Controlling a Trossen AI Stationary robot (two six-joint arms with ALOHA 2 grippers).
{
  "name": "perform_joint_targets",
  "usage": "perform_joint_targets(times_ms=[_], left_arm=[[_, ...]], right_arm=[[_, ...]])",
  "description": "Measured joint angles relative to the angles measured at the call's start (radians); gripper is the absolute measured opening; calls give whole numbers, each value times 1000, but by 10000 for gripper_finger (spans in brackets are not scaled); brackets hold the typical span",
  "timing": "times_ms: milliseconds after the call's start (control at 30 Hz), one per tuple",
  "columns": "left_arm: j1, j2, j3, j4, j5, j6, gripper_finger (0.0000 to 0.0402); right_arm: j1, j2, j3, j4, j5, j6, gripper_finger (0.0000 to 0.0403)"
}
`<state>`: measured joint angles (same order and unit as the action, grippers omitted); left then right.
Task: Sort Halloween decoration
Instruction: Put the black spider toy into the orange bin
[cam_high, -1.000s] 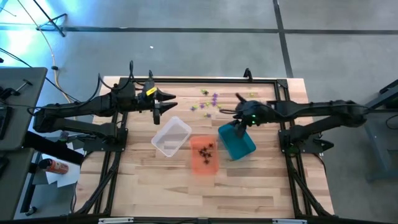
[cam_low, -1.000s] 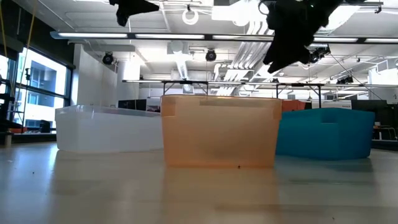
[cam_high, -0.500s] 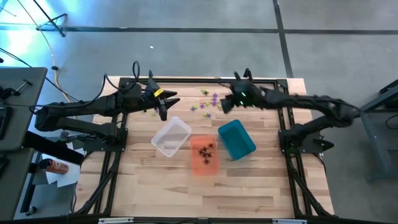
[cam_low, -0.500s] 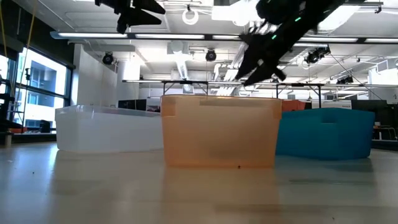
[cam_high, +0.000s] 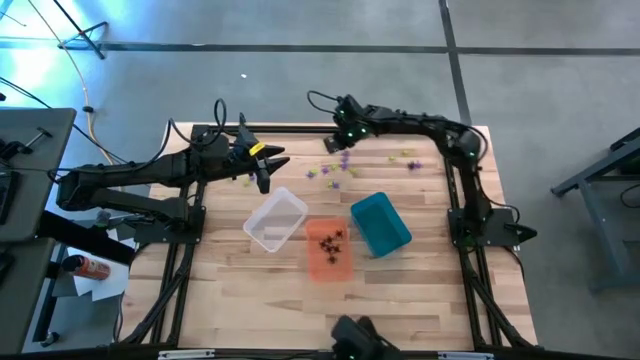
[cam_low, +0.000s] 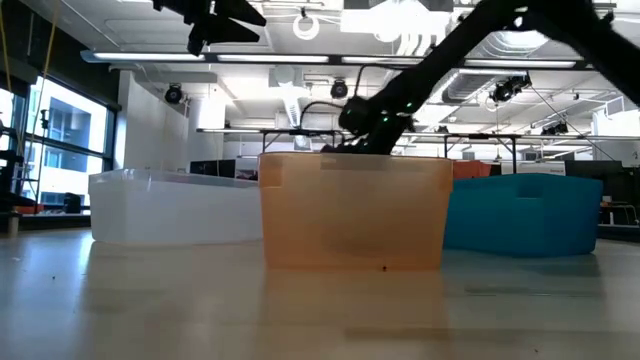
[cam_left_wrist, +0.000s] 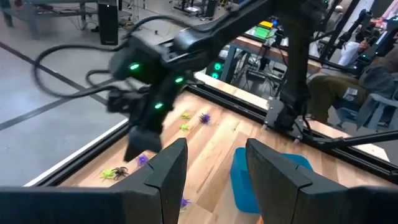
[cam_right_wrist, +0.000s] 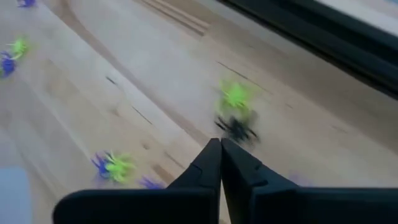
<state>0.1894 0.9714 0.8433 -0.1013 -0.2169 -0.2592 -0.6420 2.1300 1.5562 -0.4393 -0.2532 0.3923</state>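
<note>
Tiny purple, green and black Halloween decoration trinkets (cam_high: 345, 157) lie scattered on the far middle of the table. Several black ones (cam_high: 330, 240) sit in the orange bin (cam_high: 328, 262). My right gripper (cam_high: 335, 140) reaches low over the scattered ones. In the right wrist view it (cam_right_wrist: 221, 144) is shut, its tips beside a black trinket (cam_right_wrist: 239, 129) with a green one (cam_right_wrist: 235, 96) just past it. My left gripper (cam_left_wrist: 214, 165) is open with nothing between its fingers. It hovers high by the clear bin's (cam_high: 275, 220) far side. My right gripper's shut fingertips (cam_right_wrist: 211, 152) slant down from above and end right at the black trinket's near side (cam_right_wrist: 231, 132). Whether they touch it I cannot tell. The trinket lies on the table.
The teal bin (cam_high: 380, 224) stands right of the orange one, and the clear bin is left of it. More trinkets (cam_high: 407, 154) lie toward the far right. A black frame rail (cam_high: 300, 128) borders the far edge. A dark object (cam_high: 355, 335) sits at the near edge.
My right gripper has swung from above the teal bin toward the table's far edge and leftward. It has also come down to the scattered trinkets.
</note>
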Motion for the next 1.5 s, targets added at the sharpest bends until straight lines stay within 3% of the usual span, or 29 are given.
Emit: perform_joint_targets(times_ms=[200,400,867,1500], left_arm=[[0,0,0,-7,0,0,152],[0,0,0,-23,0,0,152],[0,0,0,-72,-3,0,152],[0,0,0,-112,-3,-62,152]], right_arm=[[8,115,189,-75,-16,47,2],[9,187,280,-268,51,8,1],[-6,187,272,-391,61,-108,0],[-190,149,266,-520,103,-208,0]])
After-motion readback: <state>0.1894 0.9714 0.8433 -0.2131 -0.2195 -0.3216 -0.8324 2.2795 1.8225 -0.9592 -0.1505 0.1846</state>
